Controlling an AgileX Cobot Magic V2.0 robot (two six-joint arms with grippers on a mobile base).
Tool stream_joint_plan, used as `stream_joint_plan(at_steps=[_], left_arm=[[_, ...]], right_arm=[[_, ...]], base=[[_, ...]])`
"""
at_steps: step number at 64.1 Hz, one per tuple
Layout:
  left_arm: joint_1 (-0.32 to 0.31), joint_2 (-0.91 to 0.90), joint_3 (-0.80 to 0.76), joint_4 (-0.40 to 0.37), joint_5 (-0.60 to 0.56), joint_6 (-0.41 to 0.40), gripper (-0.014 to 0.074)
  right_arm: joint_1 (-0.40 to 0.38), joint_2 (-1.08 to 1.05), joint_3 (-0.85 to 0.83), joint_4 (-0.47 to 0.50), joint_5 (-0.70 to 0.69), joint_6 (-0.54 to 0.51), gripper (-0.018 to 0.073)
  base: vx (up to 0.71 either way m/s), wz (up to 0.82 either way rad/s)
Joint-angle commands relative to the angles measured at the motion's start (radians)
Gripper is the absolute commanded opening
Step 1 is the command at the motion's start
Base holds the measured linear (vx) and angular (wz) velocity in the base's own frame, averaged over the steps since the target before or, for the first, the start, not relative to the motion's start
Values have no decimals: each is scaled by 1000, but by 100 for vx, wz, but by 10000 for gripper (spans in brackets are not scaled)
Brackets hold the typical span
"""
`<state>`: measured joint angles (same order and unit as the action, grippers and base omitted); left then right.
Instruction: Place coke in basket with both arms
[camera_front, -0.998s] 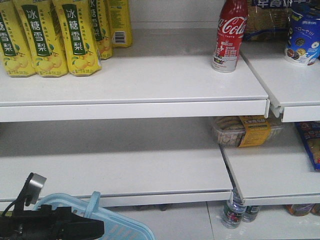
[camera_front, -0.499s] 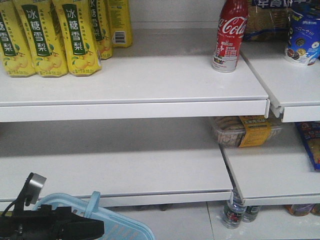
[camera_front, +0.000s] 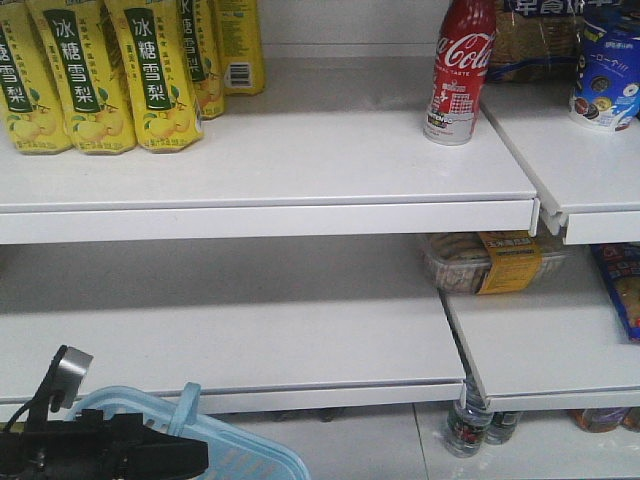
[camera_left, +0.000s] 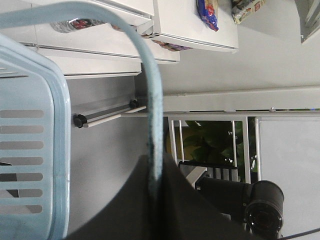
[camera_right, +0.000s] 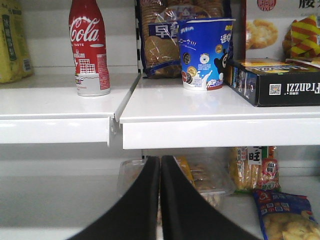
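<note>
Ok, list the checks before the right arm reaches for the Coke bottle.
1. Slim red Coca-Cola bottle upright on the upper white shelf: ok.
2. Nothing touching the bottle; the blue printed cup stands apart on the next shelf board: ok.
3. Right gripper open for the grasp: not ok, jaws shut together and empty.
4. Left gripper clamped on the handle of the light blue plastic basket: ok.
5. Room inside the basket: cannot tell.
</note>
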<state>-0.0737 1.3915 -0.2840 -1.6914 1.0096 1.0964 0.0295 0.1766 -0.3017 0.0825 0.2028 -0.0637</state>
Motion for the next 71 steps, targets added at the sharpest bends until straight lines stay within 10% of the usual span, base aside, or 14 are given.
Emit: stream_joint_plan(at_steps=[1,46,71], left_arm=[[-3,-24,-15,-86,75,5,-6],[-3,-24,-15,-86,75,5,-6],[-3,-24,-15,-86,75,5,-6]], right_arm=[[1,88,-97,-4,-20,-7,-10],[1,196,-176,48,-78,1,2],[1,196,-176,48,-78,1,173]], base=[[0,0],[0,0],[0,0]])
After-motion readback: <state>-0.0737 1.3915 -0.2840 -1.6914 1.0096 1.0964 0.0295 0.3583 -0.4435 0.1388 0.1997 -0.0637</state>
